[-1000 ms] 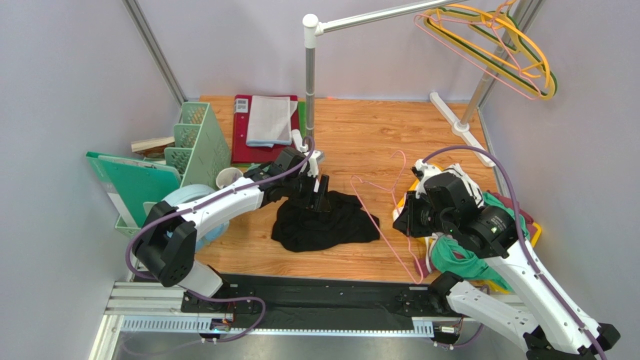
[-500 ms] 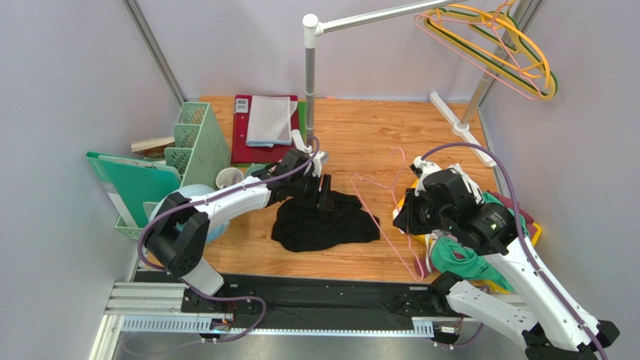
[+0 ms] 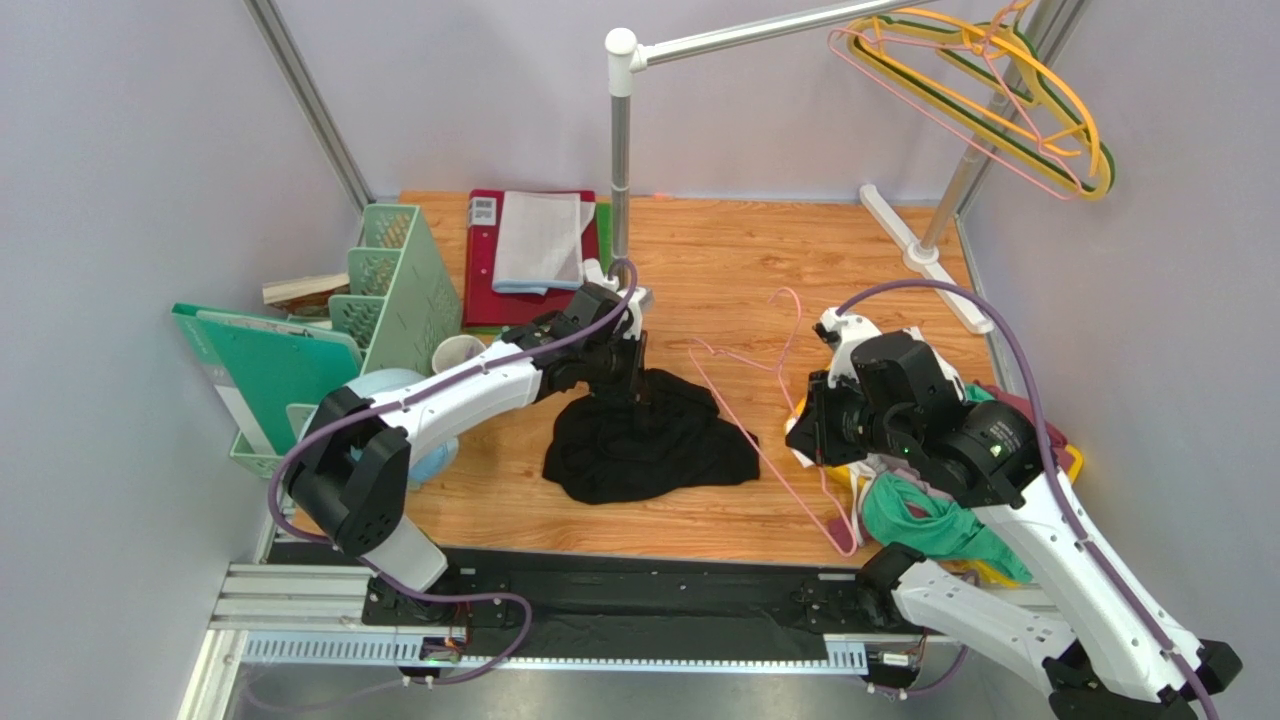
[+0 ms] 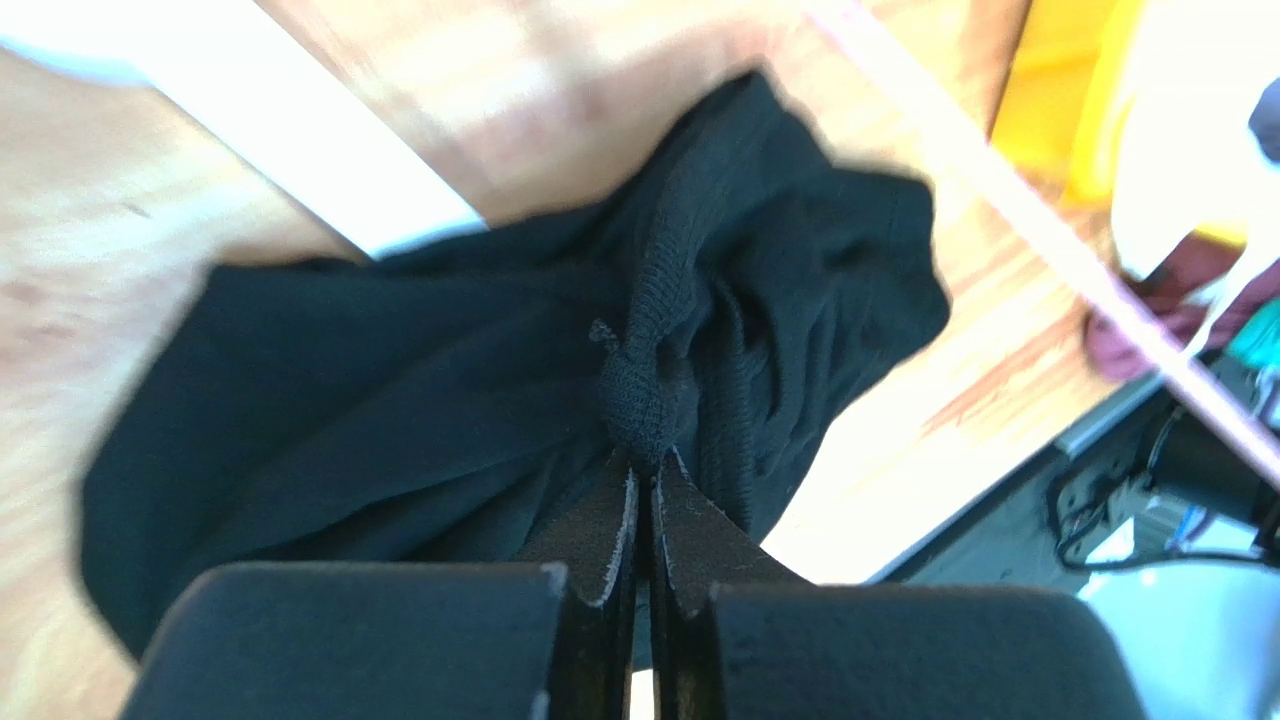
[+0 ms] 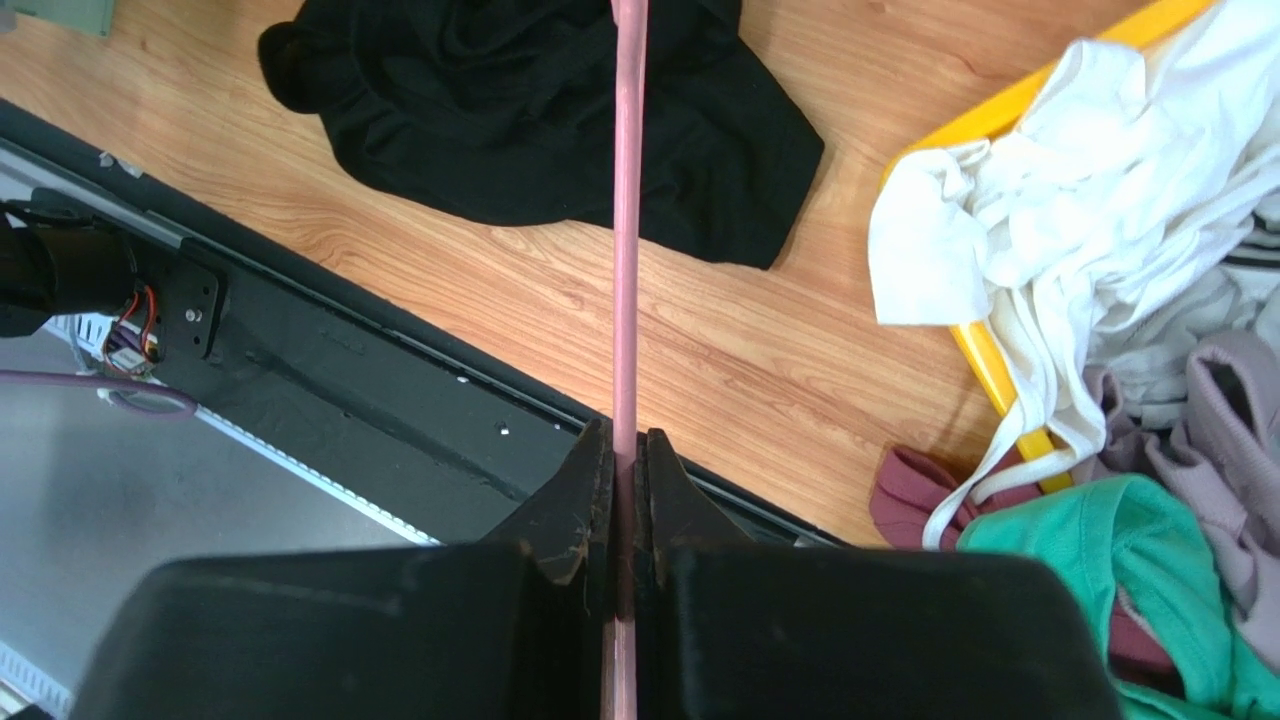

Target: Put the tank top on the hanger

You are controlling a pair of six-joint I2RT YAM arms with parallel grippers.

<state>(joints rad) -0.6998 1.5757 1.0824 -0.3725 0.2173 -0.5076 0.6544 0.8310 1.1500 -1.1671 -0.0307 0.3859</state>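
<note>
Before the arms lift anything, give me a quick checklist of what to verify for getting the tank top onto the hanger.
1. Left tool shut on the tank top: ok, pinching a bunched fold.
2. Right tool shut on the hanger: ok, clamped on the pink wire.
3. Gripped fold is a strap or neckline: cannot tell.
4. Tank top spread open: not ok, crumpled on the table.
5. Hanger clear of the tank top: ok, held above the table.

fingers [image 4: 601, 548] together, tank top [image 4: 376, 405] pinched — bunched
</note>
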